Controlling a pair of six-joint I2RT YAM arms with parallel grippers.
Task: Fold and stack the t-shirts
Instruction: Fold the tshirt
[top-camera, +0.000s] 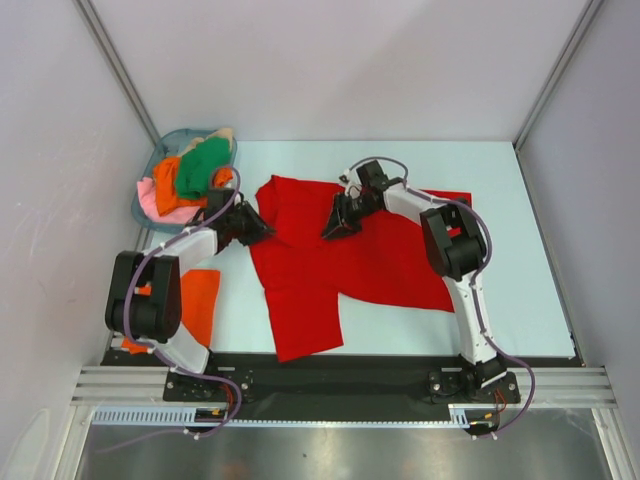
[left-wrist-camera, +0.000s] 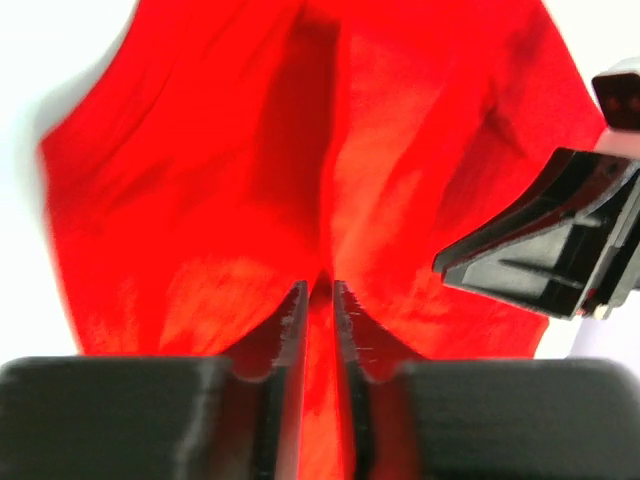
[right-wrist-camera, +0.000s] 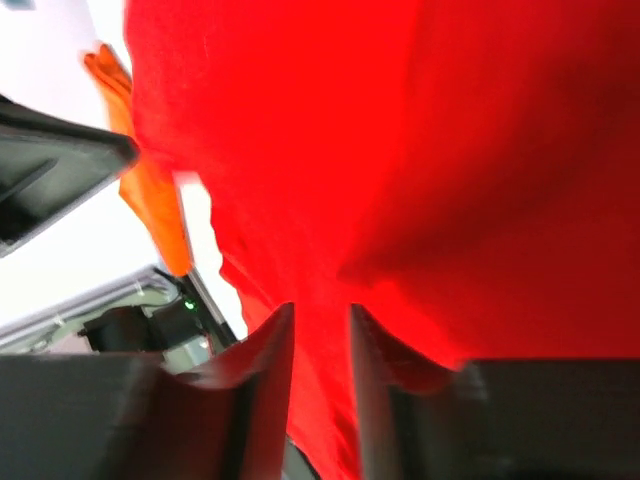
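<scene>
Pale surface (top-camera: 520, 200) carries red t-shirt (top-camera: 340, 265), spread centre, crumpled, not yet folded. Blue-grey basket (top-camera: 148, 180), far-left of it, holds green, orange, pink and beige shirts, all waiting. Folded orange t-shirt (top-camera: 200, 300) lies near-left of it. Left end effector (top-camera: 262, 228) and right end effector (top-camera: 335, 228) are over red t-shirt, slightly apart, red cloth between. Cannot tell if gripping.

This looks like a robot lab, not a home. Two robot arms, the left arm (top-camera: 146, 300) and the right arm (top-camera: 455, 248), are bolted to a metal rail (top-camera: 562, 385) at the near edge of a pale table (top-camera: 520, 290). Plain white walls (top-camera: 350, 60) and thin metal posts (top-camera: 117, 60) close the table in like a box. Wires (top-camera: 376, 161) loop along the arms.
</scene>
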